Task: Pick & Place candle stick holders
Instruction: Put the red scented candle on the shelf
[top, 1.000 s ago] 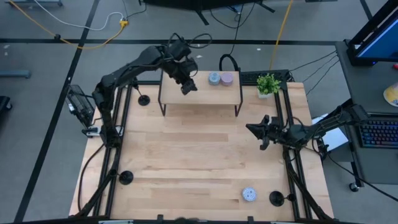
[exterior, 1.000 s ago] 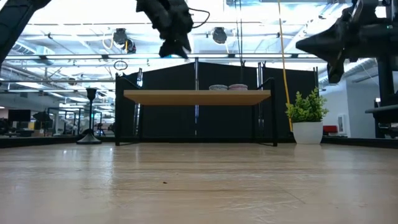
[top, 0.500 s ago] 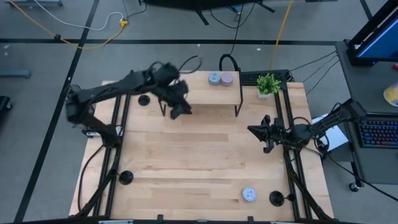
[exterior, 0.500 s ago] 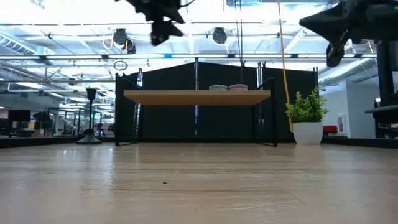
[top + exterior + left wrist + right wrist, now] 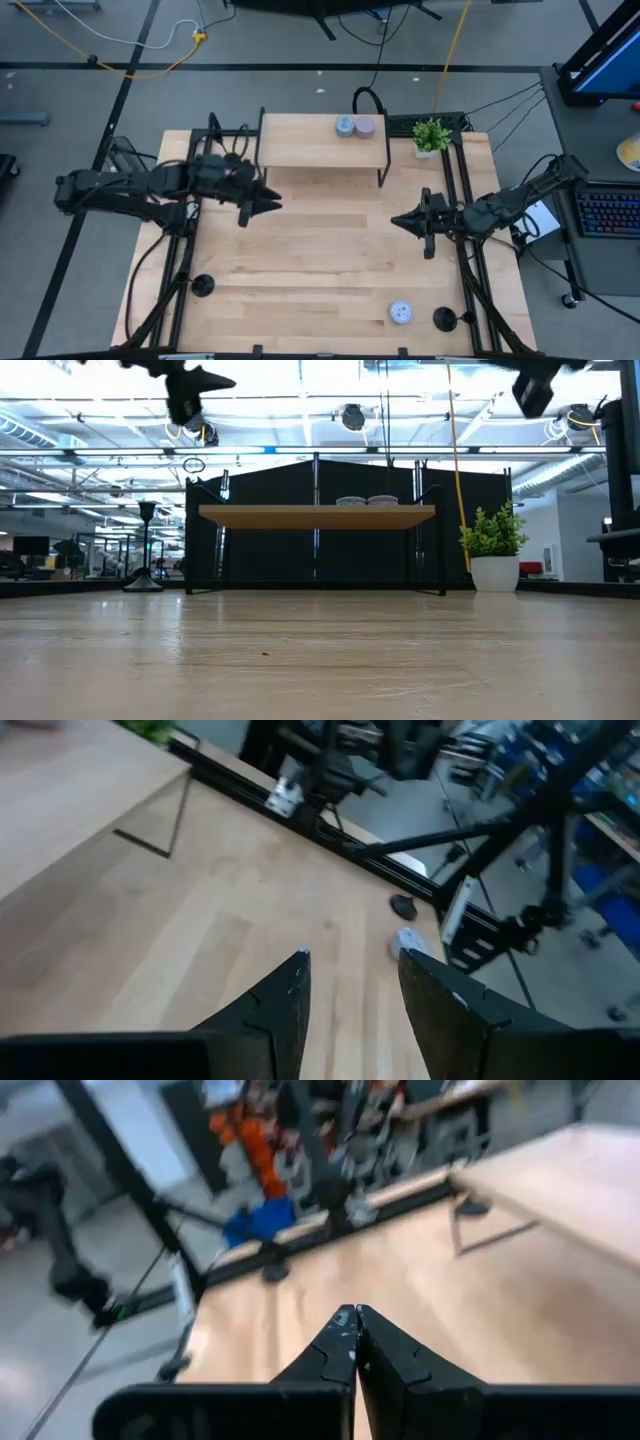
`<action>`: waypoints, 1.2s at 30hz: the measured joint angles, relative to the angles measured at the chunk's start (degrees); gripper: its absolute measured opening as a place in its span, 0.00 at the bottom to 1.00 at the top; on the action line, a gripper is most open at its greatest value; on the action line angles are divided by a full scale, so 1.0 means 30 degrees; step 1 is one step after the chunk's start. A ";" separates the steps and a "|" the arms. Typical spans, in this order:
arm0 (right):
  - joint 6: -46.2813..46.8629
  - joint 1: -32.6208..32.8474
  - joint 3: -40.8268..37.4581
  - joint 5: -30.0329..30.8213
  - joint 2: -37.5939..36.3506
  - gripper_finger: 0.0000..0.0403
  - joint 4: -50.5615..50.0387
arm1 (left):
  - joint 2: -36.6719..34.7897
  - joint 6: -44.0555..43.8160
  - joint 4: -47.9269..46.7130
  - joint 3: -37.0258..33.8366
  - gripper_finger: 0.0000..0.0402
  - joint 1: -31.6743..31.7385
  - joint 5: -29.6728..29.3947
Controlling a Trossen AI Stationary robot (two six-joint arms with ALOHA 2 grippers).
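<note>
- Left arm reaches in high and nearly level from the counter's point(image 5: 330, 250) left side. Its left gripper point(image 5: 272, 206) hangs in the air just in front of the shelf's point(image 5: 320, 145) left legs, tips pointing across toward the right arm.
- Left jaws are spread, with a clear gap and bare wood showing between the fingers point(image 5: 285, 1005); nothing is held.
- Right arm comes in from the right side, elbow bent. Its right gripper point(image 5: 395, 220) is in front of the shelf's right legs and points back at the left one.
- Right jaws are pressed together with nothing between them, seen plainly in the right wrist view.
- In the low view both grippers sit high, well above the shelf top.
- First candle stick holder point(image 5: 203, 287) is well in front of the shelf, off past its left end. It stands upright with its long axis vertical, so only the round base reads from above.
- Second candle stick holder point(image 5: 443, 320) is well in front of the shelf, off past its right end, also upright. The white puck point(image 5: 401, 312) is just beside it, apart.
- Third candle stick holder point(image 5: 146, 550) is just left of the shelf's left legs, stem vertical, cup up, disc flat on the counter.
- Two pucks point(image 5: 354, 125) sit side by side on the shelf top, toward its right end.
- Potted plant point(image 5: 432, 135) stands just off the shelf's right end.
</note>
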 joint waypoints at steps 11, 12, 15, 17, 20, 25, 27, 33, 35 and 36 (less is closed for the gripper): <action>0.4637 0.1346 0.7413 -0.6516 0.4573 0.00 -1.0318 | -0.1659 -0.1165 0.0422 -0.2505 0.40 -0.3057 -0.4916; 0.4966 0.1616 0.7969 -0.7101 0.5095 0.00 -1.0959 | -0.1645 -0.1304 0.0422 -0.2559 0.40 -0.3194 -0.5103; 0.5836 0.2639 0.9424 -0.8803 0.6706 0.00 -1.2186 | -0.1645 -0.1788 0.0416 -0.2627 0.40 -0.3565 -0.5484; 0.6340 0.3469 1.0132 -0.9899 0.7771 0.00 -1.2804 | -0.1645 -0.1842 0.0422 -0.2627 0.40 -0.3810 -0.5511; 0.6611 0.4759 1.0913 -1.1021 0.9378 0.00 -1.3623 | -0.1645 -0.1714 0.0411 -0.2627 0.40 -0.4172 -0.5457; 0.5958 0.6421 1.1771 -1.1222 1.1614 0.00 -1.5468 | -0.1645 -0.1662 -0.0273 -0.2627 0.40 -0.4531 -0.5052; 0.5565 0.6895 1.1823 -1.1225 1.2214 0.00 -1.5922 | -0.1638 -0.1884 -0.0467 -0.2627 0.40 -0.4672 -0.4710; 0.1754 0.7522 1.1833 -1.1225 1.3535 0.00 -1.6048 | -0.1638 -0.1762 -0.0411 -0.2627 0.40 -0.5126 -0.4189; 0.0280 0.7522 1.1838 -1.1225 1.3730 0.00 -1.5834 | -0.1638 -0.1297 -0.0102 -0.2627 0.40 -0.5257 -0.4187; -0.0313 0.7522 1.1838 -1.1222 1.3782 0.00 -1.5673 | -0.1638 -0.1064 0.0052 -0.2627 0.40 -0.5311 -0.4187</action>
